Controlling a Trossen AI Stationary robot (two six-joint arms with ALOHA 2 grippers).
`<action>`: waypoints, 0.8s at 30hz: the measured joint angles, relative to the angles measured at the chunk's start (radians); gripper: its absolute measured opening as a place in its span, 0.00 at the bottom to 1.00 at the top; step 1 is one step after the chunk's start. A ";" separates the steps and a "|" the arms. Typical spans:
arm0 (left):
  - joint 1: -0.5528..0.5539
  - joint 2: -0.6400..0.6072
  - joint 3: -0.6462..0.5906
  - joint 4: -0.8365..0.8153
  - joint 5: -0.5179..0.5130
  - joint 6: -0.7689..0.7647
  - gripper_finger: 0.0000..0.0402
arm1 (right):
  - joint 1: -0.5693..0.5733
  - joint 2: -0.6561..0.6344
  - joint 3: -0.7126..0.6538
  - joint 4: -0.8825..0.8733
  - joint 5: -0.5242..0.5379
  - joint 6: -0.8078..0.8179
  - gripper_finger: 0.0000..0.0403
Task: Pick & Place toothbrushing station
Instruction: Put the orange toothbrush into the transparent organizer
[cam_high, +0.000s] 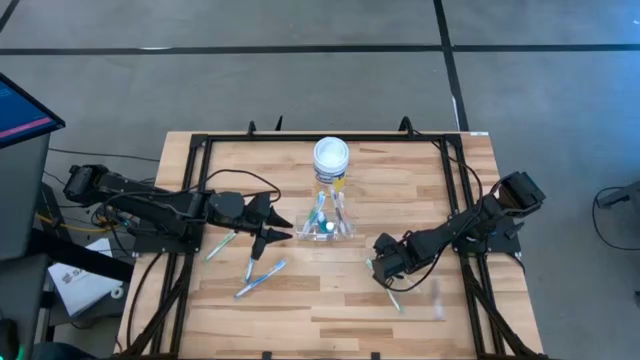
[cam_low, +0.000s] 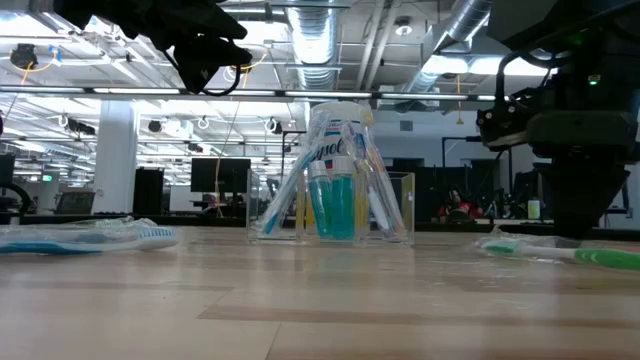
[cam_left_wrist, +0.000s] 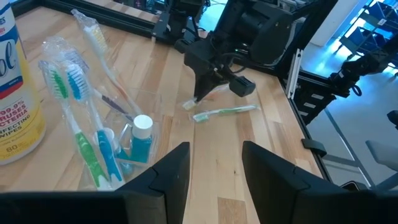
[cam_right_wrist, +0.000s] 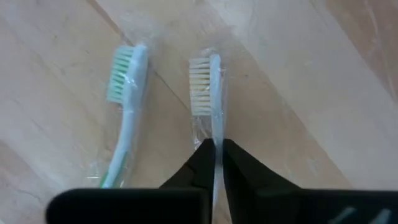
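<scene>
Smooth pale wood tabletop. The left gripper hangs open beside the small clear plastic cup of slim toothbrushes. The right gripper pinches a thin, crinkly-wrapped white toothbrush, just beside a green-bristled one.

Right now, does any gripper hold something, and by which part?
The right gripper is shut on a wrapped toothbrush, pinching its handle just below the bristle head. The left gripper is open and holds nothing.

right gripper low, jaws pinched; left gripper jaws apart.
</scene>
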 joint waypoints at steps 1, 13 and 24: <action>0.000 0.000 0.000 0.000 0.000 0.000 0.36 | 0.000 0.000 0.000 0.000 -0.002 0.000 0.02; 0.000 0.000 0.000 0.000 0.001 0.000 0.36 | -0.016 0.000 0.036 0.000 -0.002 -0.037 0.02; 0.000 0.000 0.000 0.000 0.002 0.000 0.36 | -0.046 0.000 0.193 -0.004 0.189 -0.245 0.01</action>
